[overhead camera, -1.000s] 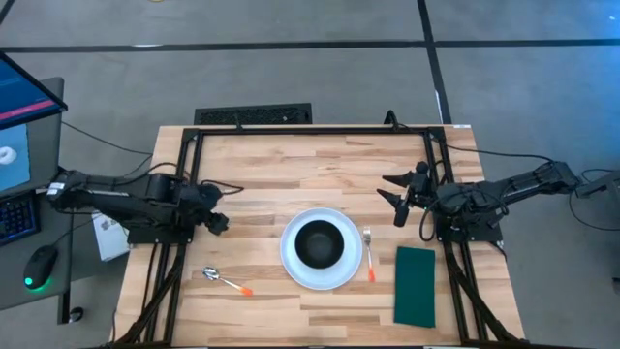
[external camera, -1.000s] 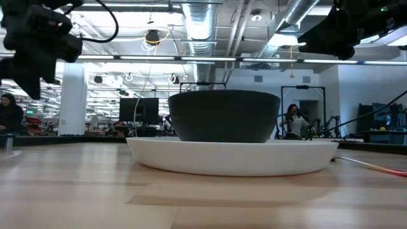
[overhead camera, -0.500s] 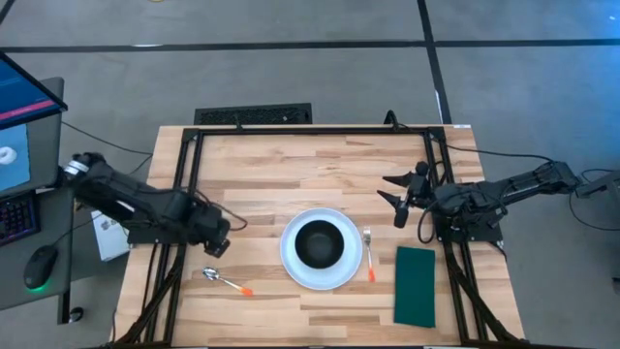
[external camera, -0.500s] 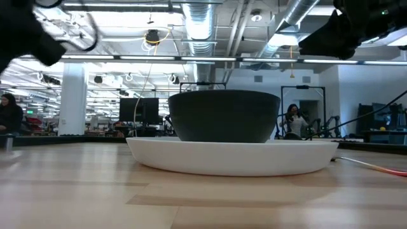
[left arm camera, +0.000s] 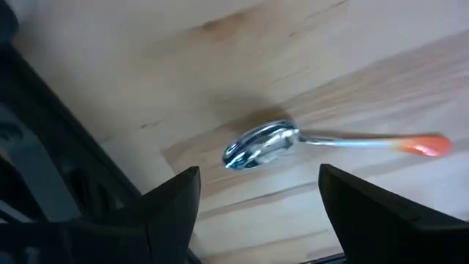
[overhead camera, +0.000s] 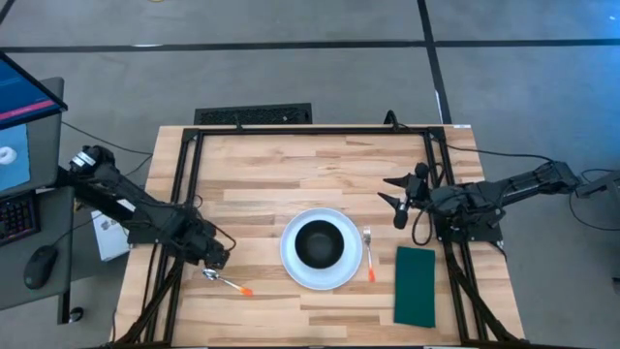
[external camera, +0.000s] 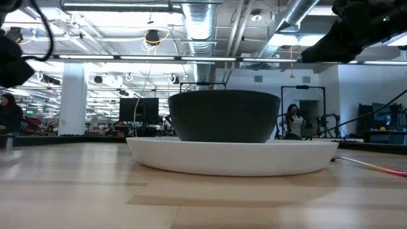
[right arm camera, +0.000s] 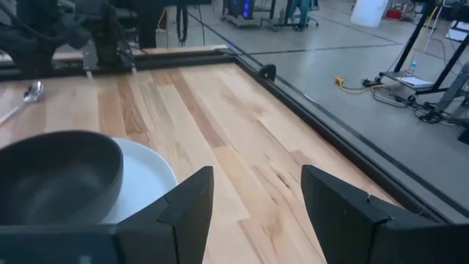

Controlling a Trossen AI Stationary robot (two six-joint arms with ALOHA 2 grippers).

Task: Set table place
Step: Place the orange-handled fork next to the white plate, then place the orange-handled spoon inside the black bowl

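Note:
A white plate point(overhead camera: 291, 262) with a black bowl point(overhead camera: 320, 242) in it sits mid-table. The fork point(overhead camera: 369, 255) lies just right of the plate, and to the right of it lies the dark green napkin point(overhead camera: 415, 285). The spoon point(overhead camera: 225, 281) lies flat on the wood at the near left, its orange handle end point(left arm camera: 429, 145) toward the plate. My left gripper point(overhead camera: 215, 257) hangs open just above the spoon's metal bowl end point(left arm camera: 256, 144), fingers pointing steeply down and touching nothing. My right gripper point(overhead camera: 397, 199) waits open, raised at the right, beyond the fork.
Black frame rails point(overhead camera: 184, 194) run along the table's left, right and far sides. Bare wood point(overhead camera: 310, 170) spreads across the far half. A monitor, keyboard and mouse point(overhead camera: 39, 267) stand off the table's left edge.
My left gripper has swung toward the table's near edge and sunk, its wrist rolling, until it hangs over the spoon's bowl end. It has stayed open. The spoon has not moved.

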